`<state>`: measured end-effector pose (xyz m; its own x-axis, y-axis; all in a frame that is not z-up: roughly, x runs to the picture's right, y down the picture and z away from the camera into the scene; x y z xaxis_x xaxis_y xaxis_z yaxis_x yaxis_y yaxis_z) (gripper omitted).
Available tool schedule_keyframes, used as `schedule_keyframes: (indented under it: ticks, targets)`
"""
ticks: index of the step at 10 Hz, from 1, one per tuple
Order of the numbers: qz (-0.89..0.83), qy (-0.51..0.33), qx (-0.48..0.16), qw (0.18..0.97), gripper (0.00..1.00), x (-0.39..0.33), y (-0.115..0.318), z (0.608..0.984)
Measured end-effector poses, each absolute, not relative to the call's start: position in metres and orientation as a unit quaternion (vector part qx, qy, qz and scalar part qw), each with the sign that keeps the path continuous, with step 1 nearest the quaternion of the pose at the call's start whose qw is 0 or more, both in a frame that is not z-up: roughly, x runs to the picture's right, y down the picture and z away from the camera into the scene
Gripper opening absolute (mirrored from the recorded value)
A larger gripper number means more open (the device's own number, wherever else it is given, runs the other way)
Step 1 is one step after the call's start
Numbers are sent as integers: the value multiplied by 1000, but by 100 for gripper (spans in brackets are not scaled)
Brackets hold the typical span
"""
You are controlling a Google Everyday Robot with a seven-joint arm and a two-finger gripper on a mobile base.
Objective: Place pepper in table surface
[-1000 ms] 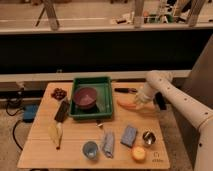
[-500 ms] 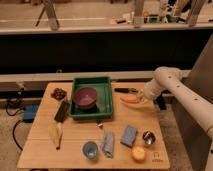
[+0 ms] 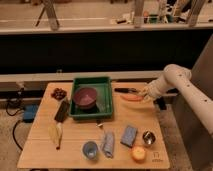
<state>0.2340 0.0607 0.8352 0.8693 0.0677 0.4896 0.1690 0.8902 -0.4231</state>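
Note:
The pepper (image 3: pixel 131 98), slim and orange, is held in the air above the light wooden table surface (image 3: pixel 75 129), just right of the green tray. My gripper (image 3: pixel 145 93) is at the pepper's right end, raised over the table, on a white arm that comes in from the right. It holds the pepper.
The green tray (image 3: pixel 106 102) holds a purple bowl (image 3: pixel 85 97). A dark utensil (image 3: pixel 125 90) lies behind the pepper. At the front are a blue cup (image 3: pixel 90 149), a cloth (image 3: pixel 107 144), a blue sponge (image 3: pixel 129 135), a metal cup (image 3: pixel 148 137) and an orange fruit (image 3: pixel 138 153). A corn-like item (image 3: pixel 55 134) lies at the left.
My gripper and arm have shifted up and slightly to the right. The pepper has moved up with the gripper.

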Motion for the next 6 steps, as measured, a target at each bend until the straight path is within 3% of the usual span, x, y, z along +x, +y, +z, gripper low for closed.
schedule_keyframes:
  ticks: [6]
  targets:
    - [-38,-335,-206,919,0,238,59,791]
